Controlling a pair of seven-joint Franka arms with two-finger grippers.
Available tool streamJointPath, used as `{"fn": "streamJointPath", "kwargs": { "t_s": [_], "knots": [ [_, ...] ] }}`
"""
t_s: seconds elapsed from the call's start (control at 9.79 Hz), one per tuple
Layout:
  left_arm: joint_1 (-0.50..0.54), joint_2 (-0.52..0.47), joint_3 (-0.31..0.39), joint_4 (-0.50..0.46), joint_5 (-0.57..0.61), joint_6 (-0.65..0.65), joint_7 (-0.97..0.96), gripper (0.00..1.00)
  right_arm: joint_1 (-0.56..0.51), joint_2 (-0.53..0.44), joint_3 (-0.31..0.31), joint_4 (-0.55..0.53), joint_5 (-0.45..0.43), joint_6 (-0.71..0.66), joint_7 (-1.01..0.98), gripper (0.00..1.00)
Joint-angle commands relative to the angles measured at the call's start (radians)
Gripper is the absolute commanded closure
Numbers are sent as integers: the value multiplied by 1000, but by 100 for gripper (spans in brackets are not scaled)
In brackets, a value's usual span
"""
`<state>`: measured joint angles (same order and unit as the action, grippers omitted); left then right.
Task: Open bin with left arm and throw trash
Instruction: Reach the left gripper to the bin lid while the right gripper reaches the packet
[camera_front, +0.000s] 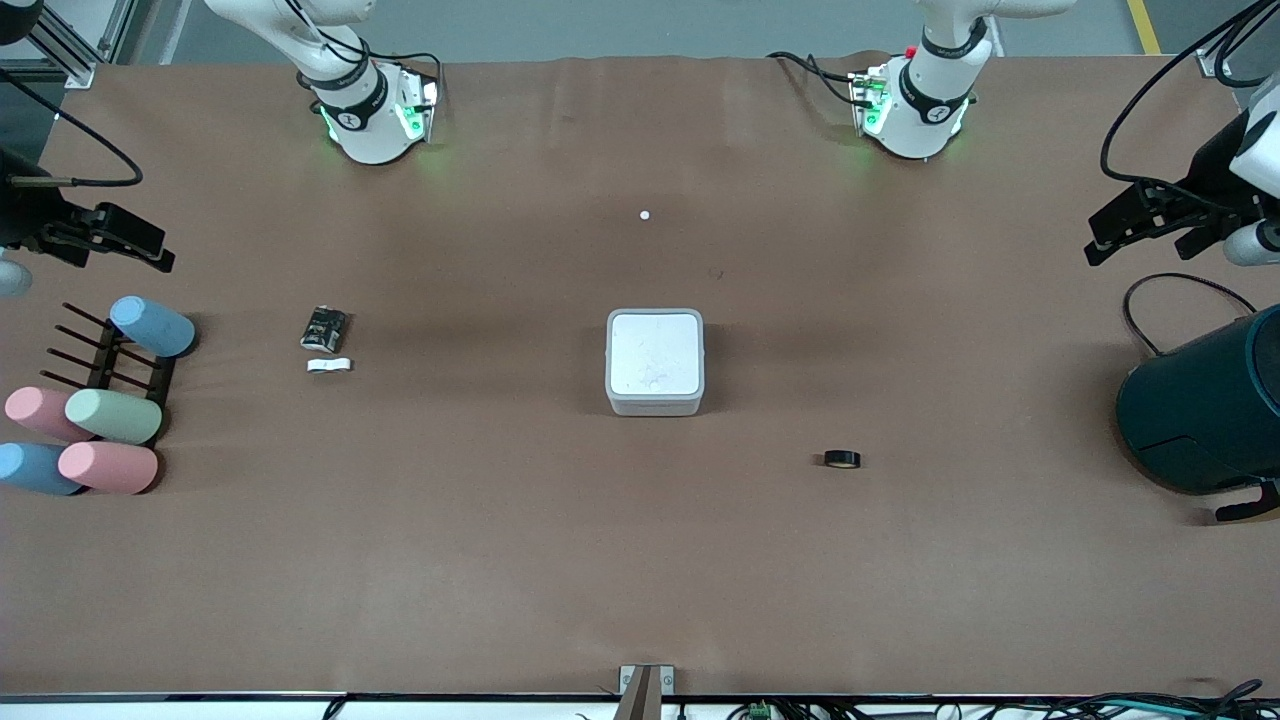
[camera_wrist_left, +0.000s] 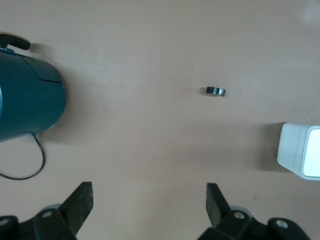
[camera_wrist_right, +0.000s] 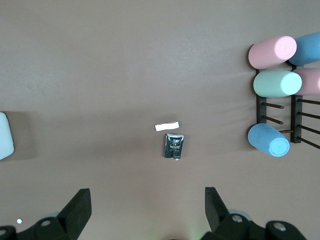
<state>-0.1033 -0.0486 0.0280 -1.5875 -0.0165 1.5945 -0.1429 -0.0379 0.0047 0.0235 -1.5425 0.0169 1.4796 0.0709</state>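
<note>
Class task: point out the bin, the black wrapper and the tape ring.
bin (camera_front: 655, 355), front view, middle of its shut lid
wrapper (camera_front: 324, 328), front view, its middle
tape ring (camera_front: 842, 459), front view, its rim

Even, diffuse overhead light fills all 3 views, with no glare on the matte brown table covering (camera_front: 640, 560). The small square white-grey plastic bin (camera_front: 655, 361) casts only a soft, short shadow, its flat lid slightly washed out. Green indicator lamps tint the table at both arm bases. In both wrist views the tabletop is sharp, while the dark fingers (camera_wrist_left: 80, 205) of each tool look slightly soft.
</note>
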Motion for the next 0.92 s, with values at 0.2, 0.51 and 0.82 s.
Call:
{"fn": "streamJointPath", "kwargs": {
  "t_s": [0.2, 0.51, 0.82],
  "knots": [
    [-10, 50, -46, 28, 10, -33, 3, 0, -8, 6, 4, -31, -15, 7, 10, 0],
    [-62, 154, -244, 17, -17, 8, -26, 66, -45, 12, 6, -267, 4, 232, 12, 0],
    [-230, 408, -293, 108, 1, 270, -168, 100, -49, 6, 6, -616, 6, 572, 9, 0]
  ]
}}
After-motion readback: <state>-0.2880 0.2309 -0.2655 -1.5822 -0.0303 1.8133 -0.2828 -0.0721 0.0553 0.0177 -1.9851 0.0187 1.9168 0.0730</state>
